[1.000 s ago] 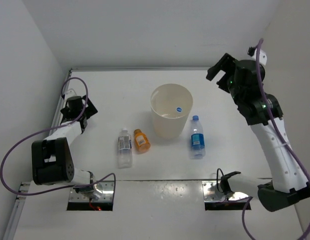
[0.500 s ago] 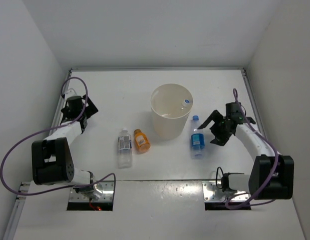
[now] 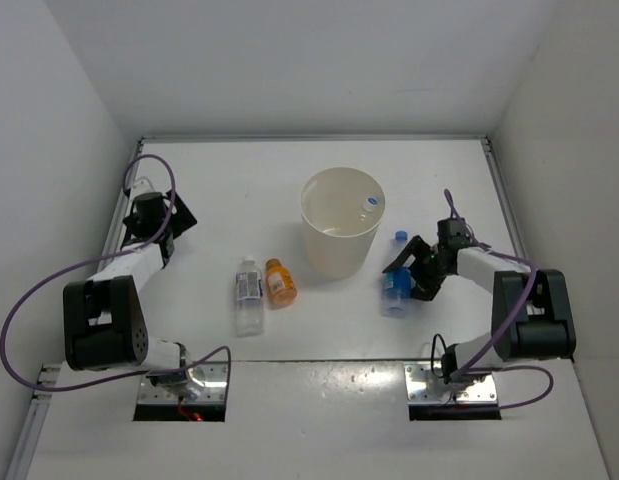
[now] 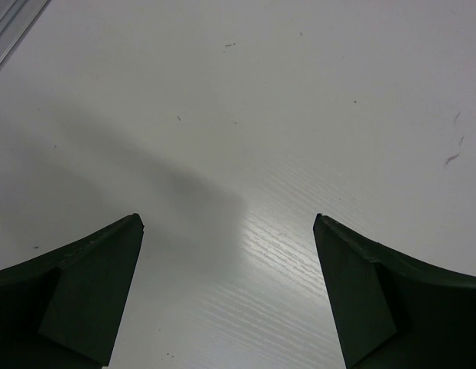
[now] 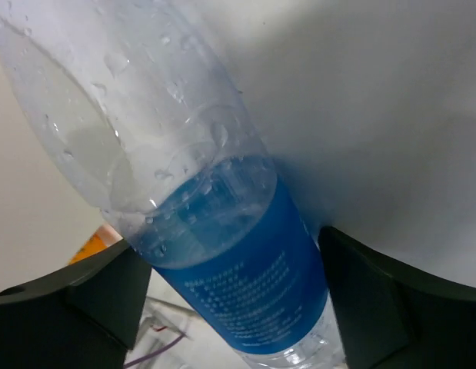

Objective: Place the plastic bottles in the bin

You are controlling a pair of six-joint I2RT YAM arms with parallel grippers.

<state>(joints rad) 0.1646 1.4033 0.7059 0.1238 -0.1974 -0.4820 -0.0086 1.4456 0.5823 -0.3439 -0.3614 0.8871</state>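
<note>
While checking the right-side grab, seeing the right tool (image 5: pixel 230 242) spread across the blue-label bottle (image 3: pixel 393 293), one finger either side of the label. Can't tell whether clamped or merely hugging it (no clear gap in the wrist view, no visible squeeze either). Location: flat on the desk (image 3: pixel 239 180), just right of the bin (image 3: pixel 339 255), cap end away from the arm bases.

Likely failure modes, judged from here:
- Squirting out of the pads: round, smooth, beaded with droplets. Cause: too light a close, or one not square to the body.
- Buckling of the thin clear wall. Cause: too hard a squeeze, then a loose hold on the way up.
- Pivoting in the grip once off the desk. Cause: a hold away from the balance point (can't judge fill level from here).
- Clipping the bin wall or rim, maybe shoving or tipping it. Cause: starting so near it, with a rim far taller than the bottle, and swinging across before lifting enough.
- Dropping short, outside the rim. Cause: opening early.

Elsewhere: small bottle (image 3: pixel 368 206) inside the bin against its right wall; plain clear bottle (image 3: pixel 249 298) and orange bottle (image 3: pixel 280 281) lying side by side left of the bin. Also: left tool (image 4: pixel 226 231) wide open, empty, over bare desk at the far left, well apart from both.
</note>
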